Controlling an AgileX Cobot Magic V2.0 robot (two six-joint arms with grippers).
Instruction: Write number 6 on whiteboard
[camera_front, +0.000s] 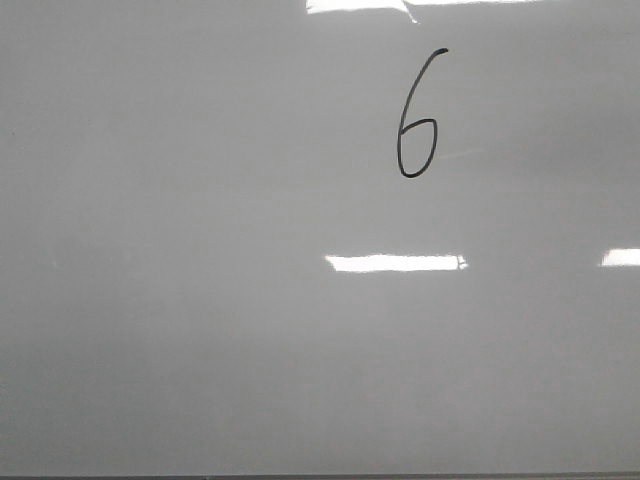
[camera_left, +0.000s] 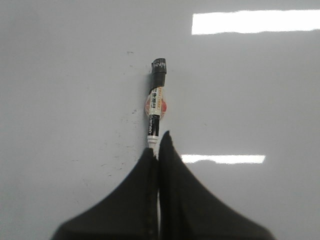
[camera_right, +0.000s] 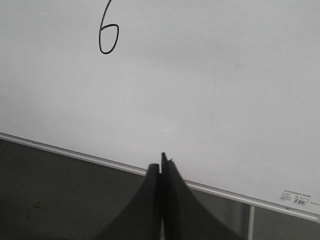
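Left gripper (camera_left: 158, 142) clenched on nothing, marker beyond it on whiteboard (camera_left: 60, 75). My right gripper (camera_right: 161, 162) pressed closed, holding nothing, near board's lower frame. Black 6 (camera_front: 417, 118) drawn upper right of centre in front view.

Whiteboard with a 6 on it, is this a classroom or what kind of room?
Hard to say; probably a workroom or lab with ceiling lights. The whiteboard fills the view, with a number 6 drawn on it. A marker is stuck on the board, and bright strips on the board look like lamps reflected.
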